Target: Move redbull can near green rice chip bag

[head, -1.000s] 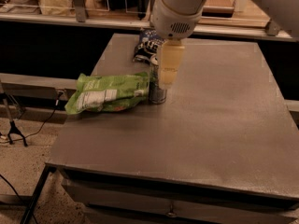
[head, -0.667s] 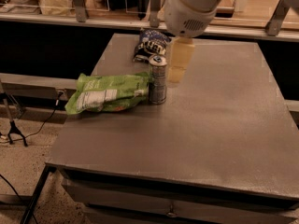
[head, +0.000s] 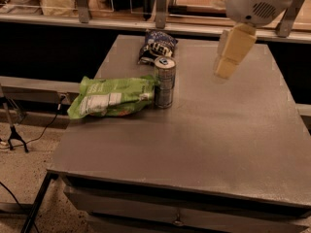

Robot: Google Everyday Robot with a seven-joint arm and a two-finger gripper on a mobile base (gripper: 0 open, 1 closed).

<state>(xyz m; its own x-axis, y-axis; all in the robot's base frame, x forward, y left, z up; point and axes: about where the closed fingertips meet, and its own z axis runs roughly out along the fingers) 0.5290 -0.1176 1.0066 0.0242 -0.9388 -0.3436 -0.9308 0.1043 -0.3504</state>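
Observation:
The redbull can (head: 164,82) stands upright on the grey table (head: 204,130), its side touching the right end of the green rice chip bag (head: 112,96), which lies flat at the table's left. My gripper (head: 228,52) hangs in the air at the upper right, well to the right of the can and above the table, holding nothing.
A small dark blue snack bag (head: 157,44) lies at the table's far edge just behind the can. A shelf rail with posts (head: 160,13) runs along the back. A drawer front (head: 180,220) is below the table's near edge. A tripod leg (head: 12,130) stands on the floor at left.
My gripper has moved up and to the right, away from the can. The can stays upright against the green bag.

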